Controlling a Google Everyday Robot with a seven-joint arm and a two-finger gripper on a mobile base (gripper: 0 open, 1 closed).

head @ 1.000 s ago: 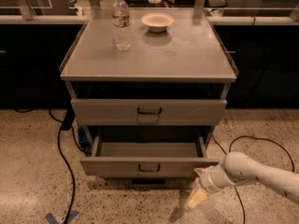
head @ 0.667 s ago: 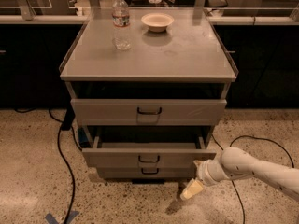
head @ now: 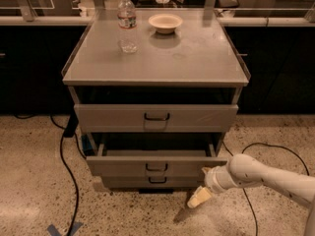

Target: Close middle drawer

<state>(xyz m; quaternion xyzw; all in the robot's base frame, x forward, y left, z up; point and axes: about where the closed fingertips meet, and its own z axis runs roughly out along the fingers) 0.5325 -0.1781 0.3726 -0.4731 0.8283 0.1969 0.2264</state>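
Partly pulled out from the grey bench (head: 187,58), the middle drawer (head: 123,165) stands open, its low front panel forward of the closed top drawer (head: 197,118) above it and its deep tray showing dark behind. A small dark loop handle (head: 156,167) sits at the panel's centre. Below it, the bottom drawer (head: 123,182) shows only a narrow strip of its front. The robot's white arm (head: 275,178) reaches in from the right, low over the speckled floor (head: 29,181), and its cream-tipped tool (head: 198,198) hangs just beside and below the middle drawer's right front corner, pointing down and to the left; whether it is apart or together cannot be told, nor whether it touches the panel. On the bench top stand a clear water bottle (head: 128,23) and, near it, a shallow pale bowl (head: 165,22). Black cables (head: 65,156) trail across the floor on both sides.
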